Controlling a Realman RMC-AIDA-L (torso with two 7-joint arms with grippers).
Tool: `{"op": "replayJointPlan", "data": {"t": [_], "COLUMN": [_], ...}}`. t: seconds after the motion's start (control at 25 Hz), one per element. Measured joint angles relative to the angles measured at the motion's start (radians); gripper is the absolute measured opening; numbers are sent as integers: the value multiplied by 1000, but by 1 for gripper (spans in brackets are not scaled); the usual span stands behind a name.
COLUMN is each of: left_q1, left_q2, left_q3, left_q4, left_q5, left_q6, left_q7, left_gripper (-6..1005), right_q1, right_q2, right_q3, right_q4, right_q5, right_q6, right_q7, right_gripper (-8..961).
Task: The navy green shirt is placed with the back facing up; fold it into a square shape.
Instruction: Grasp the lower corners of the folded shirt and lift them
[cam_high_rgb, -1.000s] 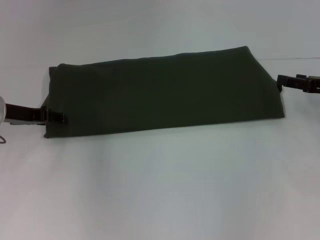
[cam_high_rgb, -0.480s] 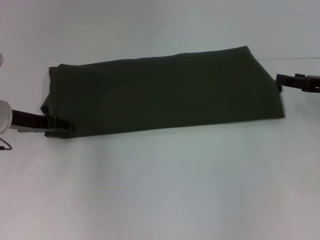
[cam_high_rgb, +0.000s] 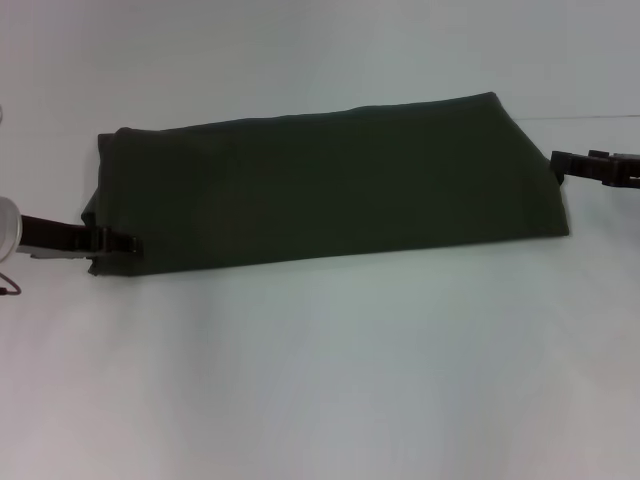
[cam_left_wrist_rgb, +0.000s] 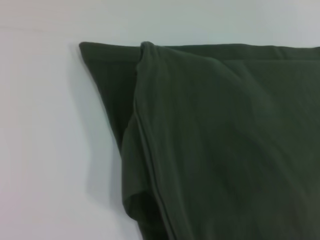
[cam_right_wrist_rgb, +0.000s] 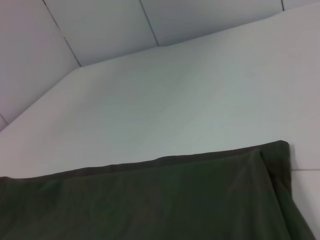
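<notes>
Shirt (cam_high_rgb: 330, 180) lies as a long folded band across our table (cam_high_rgb: 330, 380), wide bare room nearer us. Left gripper (cam_high_rgb: 115, 241) is closing on its left end; right gripper (cam_high_rgb: 562, 162) touches the right edge, jaws' state unclear.

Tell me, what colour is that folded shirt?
Plain dark olive green shirt, clearest in the head view.

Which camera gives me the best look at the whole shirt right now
The head view: it shows the whole shirt as a long folded band on the table. The left wrist view shows only one end with overlapping folded layers; the right wrist view shows only an edge and corner.
</notes>
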Motion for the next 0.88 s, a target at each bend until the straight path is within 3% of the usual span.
{"op": "replayJointPlan", "data": {"t": [0.16, 0.88], "left_q1": [2, 6], "left_q2": [0, -9], "left_q3": [-4, 2], "left_q4": [-1, -10], "left_q5": [2, -3], "left_q6": [-6, -22], "left_q7": [0, 6], "left_gripper": [601, 36], "right_q1": [-2, -9], "right_q2": [0, 0], "right_q3": [0, 6], "right_q4": [0, -2], "right_q5": [0, 1], "right_q6": [0, -8], "right_q7": [0, 3], "right_gripper": [774, 773]}}
